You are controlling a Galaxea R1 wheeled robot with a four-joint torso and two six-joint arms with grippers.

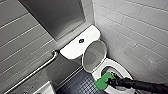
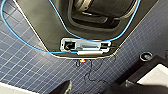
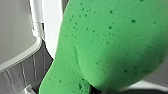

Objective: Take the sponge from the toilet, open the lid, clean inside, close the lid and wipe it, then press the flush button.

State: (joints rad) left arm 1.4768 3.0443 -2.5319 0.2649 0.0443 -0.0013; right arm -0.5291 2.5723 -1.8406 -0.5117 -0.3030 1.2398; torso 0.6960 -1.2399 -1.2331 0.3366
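The sponge (image 1: 103, 81), clamped by the jaws of your right gripper (image 1: 111, 81), sits at the rim of the toilet (image 1: 120, 67), whose lid (image 1: 93, 55) stands open so you can reach inside.

The right arm (image 1: 146, 86) is long and black, with a wrinkly cover. It shows at about 4 o'clock in the head view. Its end effector (image 1: 112, 80) is black too.

In the left wrist view, a thin blue cable (image 2: 40, 49) loops over a big dark plate (image 2: 50, 22). At the plate's 6 o'clock edge are a pale grey plug box (image 2: 85, 46), a small silver tube (image 2: 90, 52) and a tiny orange light (image 2: 83, 60). Thin black wires (image 2: 92, 71) dangle there.
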